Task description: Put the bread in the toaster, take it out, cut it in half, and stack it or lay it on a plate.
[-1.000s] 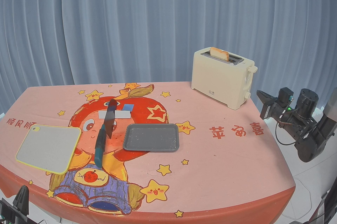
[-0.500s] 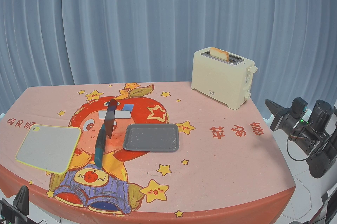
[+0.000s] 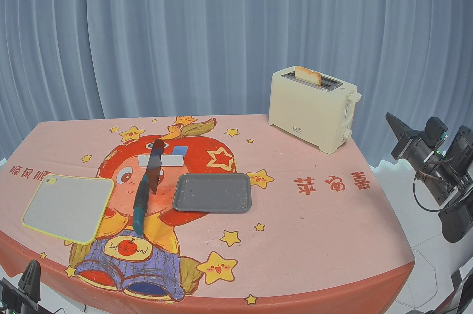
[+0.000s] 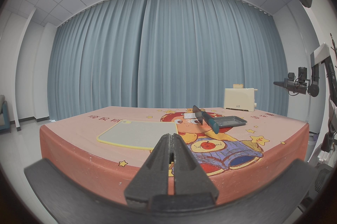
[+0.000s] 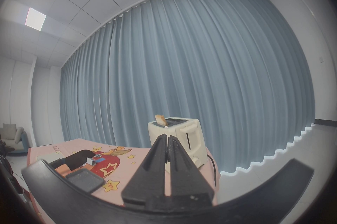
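The table (image 3: pixel 315 211), draped in a pink cartoon cloth, carries everything. The cream toaster (image 3: pixel 308 115) stands at its far right corner. The grey cutting board (image 3: pixel 69 206) with its yellow rim lies near left, well apart from the toaster. The dark plate (image 3: pixel 213 193) sits mid-table. Between board and plate lies the knife (image 3: pixel 148 182), with its blade propped on a small white and blue block (image 3: pixel 170 158). The right hand (image 3: pixel 392 119) hangs off the table's right edge, clenched and empty. The left hand (image 4: pixel 172 135) is low before the near edge, also clenched and empty. The bread (image 3: pixel 308 75) stands upright in the toaster's slot.
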{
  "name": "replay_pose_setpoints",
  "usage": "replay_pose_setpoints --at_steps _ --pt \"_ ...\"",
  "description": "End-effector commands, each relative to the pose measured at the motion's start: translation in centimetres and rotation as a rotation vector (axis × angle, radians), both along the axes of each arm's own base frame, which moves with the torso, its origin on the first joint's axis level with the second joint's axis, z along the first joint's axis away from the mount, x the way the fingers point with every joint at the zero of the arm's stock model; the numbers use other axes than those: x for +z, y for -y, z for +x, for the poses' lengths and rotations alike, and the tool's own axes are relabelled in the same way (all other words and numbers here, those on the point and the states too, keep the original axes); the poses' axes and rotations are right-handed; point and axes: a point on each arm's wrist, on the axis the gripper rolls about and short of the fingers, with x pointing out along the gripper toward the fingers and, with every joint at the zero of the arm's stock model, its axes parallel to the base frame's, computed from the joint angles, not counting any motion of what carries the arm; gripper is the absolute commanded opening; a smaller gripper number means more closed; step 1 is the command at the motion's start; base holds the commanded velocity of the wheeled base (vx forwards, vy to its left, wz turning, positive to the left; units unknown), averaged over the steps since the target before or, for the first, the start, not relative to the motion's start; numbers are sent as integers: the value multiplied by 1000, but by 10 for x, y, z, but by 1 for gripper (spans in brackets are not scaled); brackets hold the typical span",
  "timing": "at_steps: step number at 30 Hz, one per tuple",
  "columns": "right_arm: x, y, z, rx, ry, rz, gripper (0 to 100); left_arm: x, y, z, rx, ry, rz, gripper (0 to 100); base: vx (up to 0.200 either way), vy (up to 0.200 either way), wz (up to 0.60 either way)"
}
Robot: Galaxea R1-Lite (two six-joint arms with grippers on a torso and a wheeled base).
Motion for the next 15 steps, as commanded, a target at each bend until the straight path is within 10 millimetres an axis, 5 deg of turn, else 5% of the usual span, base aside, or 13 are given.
replay_pose_setpoints --at_steps 1,15 --pt "13 1 9 0 65 10 0 -5 0 0 1 -1 0 0 0 0 0" --pt "33 12 47 4 62 -43 0 -5 0 0 1 -1 0 0 0 0 0"
